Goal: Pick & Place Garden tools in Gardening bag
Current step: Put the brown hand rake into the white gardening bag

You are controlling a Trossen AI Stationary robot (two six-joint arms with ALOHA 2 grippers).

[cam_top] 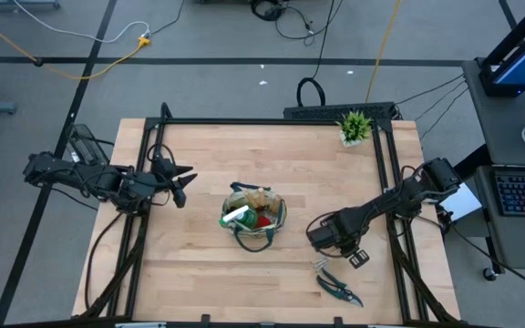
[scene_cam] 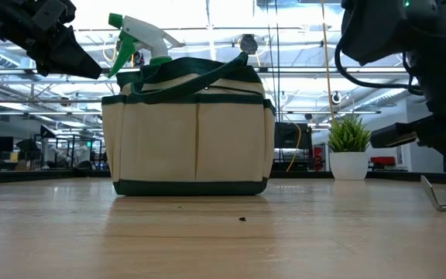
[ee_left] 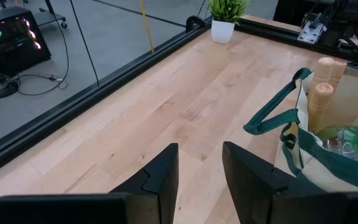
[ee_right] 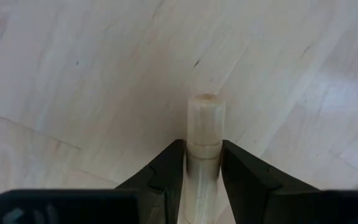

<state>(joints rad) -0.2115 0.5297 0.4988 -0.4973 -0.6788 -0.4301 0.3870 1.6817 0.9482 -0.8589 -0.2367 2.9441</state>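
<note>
Bag (cam_top: pixel 254 219): mid-table, upright; wooden handles (ee_left: pixel 321 93) and a green-and-white spray bottle (scene_cam: pixel 139 37) stick out of it.
Right gripper (ee_right: pixel 202 163): to the right of the bag, fingers clamped on the wooden handle of a tool (ee_right: pixel 204 134), held over bare tabletop.
Shears (cam_top: pixel 338 288): flat on the table, right of the bag, near the front edge.
Left gripper (ee_left: pixel 199 171): left of the bag, above the table, fingers parted, holding nothing.
Potted plant (cam_top: pixel 355 127): far right corner, well apart from the bag.

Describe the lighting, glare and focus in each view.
High view: even, sharp light. Low view: bright ceiling lights backlight the gardening bag; the near table is soft. Left wrist view: clear, gentle sheen. Right wrist view: the wooden handle is sharp and the table washed pale.
</note>
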